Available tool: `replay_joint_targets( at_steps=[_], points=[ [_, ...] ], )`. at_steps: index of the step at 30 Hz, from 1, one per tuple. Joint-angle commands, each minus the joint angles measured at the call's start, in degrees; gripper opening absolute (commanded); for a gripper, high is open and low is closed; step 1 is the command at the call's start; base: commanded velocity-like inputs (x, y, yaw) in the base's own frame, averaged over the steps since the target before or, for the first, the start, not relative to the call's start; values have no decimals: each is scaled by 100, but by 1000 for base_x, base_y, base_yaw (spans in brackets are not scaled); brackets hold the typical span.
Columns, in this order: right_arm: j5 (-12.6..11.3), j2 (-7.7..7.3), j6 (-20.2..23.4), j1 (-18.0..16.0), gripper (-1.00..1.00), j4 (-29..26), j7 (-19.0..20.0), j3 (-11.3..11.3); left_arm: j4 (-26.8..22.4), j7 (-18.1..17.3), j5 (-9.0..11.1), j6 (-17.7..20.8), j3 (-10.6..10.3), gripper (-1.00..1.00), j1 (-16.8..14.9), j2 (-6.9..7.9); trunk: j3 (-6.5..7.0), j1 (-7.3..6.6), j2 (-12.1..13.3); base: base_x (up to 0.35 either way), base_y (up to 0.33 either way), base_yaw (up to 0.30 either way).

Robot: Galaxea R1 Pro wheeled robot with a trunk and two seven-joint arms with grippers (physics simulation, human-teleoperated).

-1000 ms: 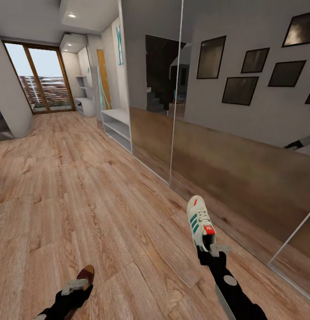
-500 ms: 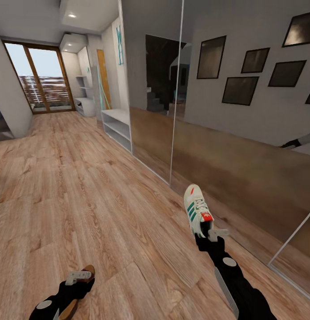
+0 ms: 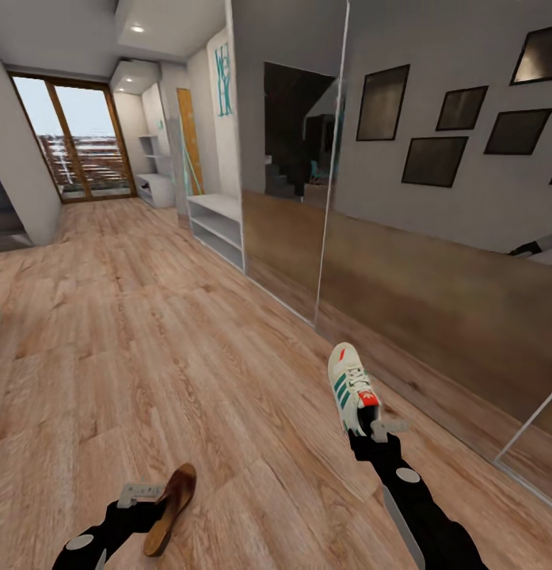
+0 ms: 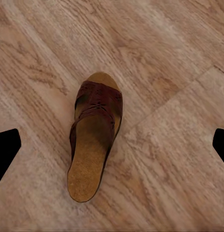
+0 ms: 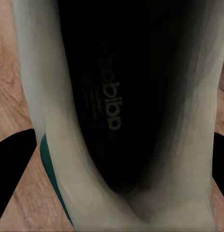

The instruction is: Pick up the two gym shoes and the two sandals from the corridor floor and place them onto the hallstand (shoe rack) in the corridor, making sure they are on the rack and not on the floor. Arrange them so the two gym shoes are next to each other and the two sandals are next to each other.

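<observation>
My right gripper (image 3: pixel 372 433) is shut on the heel of a cream gym shoe (image 3: pixel 350 386) with green stripes, holding it toe-forward just above the corridor floor (image 3: pixel 149 332). In the right wrist view the shoe's dark insole (image 5: pixel 112 96) sits between the fingers (image 5: pixel 10 164). My left gripper (image 3: pixel 141 495) is open, low at the front left. A brown sandal (image 3: pixel 171 499) lies on the planks just right of it, and the left wrist view shows this sandal (image 4: pixel 95 140) flat on the floor. The hallstand (image 3: pixel 216 212), a pale two-tier bench under mint letters (image 3: pixel 222 79), stands far ahead along the right wall.
A mirrored wall (image 3: pixel 434 261) runs along the right, close to the held shoe. Farther down the corridor stand another low white bench with wall shelves (image 3: pixel 153 188) and a glazed door (image 3: pixel 74 142). A grey wall corner (image 3: pixel 22 198) juts in at the left.
The sandal has left my left gripper and now lies on the floor to its right. My right gripper still holds the gym shoe in about the same place. The view has shifted slightly.
</observation>
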Motion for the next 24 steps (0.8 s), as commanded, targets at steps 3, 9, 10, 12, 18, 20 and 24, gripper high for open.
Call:
replay_joint_targets(
  at_steps=[3, 9, 10, 12, 18, 20, 24],
  points=[
    [-41, -8, 32, -3, -100, -12, -54, 31, -6, -40, -60, -9, 36, 100, -5, -9, -5, -3, -2, -213, 253, -103],
    [-41, -8, 32, -3, -100, -13, -53, 32, -8, -38, -60, -16, 40, 100, -5, -17, -5, -3, -2, -217, 222, -206],
    [-41, -6, 32, -3, -100, -13, -54, 33, -8, -38, -60, -16, 41, 100, -5, -18, -5, -3, -2, -116, 110, -110],
    [-43, -4, 32, -3, -100, -13, -54, 33, -10, -38, -60, -16, 42, 100, -5, -18, -5, -3, -2, -83, 79, -79],
    [-48, 0, 32, -3, -100, -15, -54, 33, -16, -38, -60, -17, 43, 100, -8, -19, -5, -3, -2, -31, 29, -30],
    [-54, 0, 35, -3, -100, -28, -55, 28, -20, -38, -60, -26, 43, 100, -9, -19, -5, -3, -2, 28, 20, -8],
    [-55, -6, 52, -3, -100, -238, -62, 18, -21, -33, -60, -35, 50, 100, -13, -19, -5, -3, -2, 205, 152, -2]
  ],
)
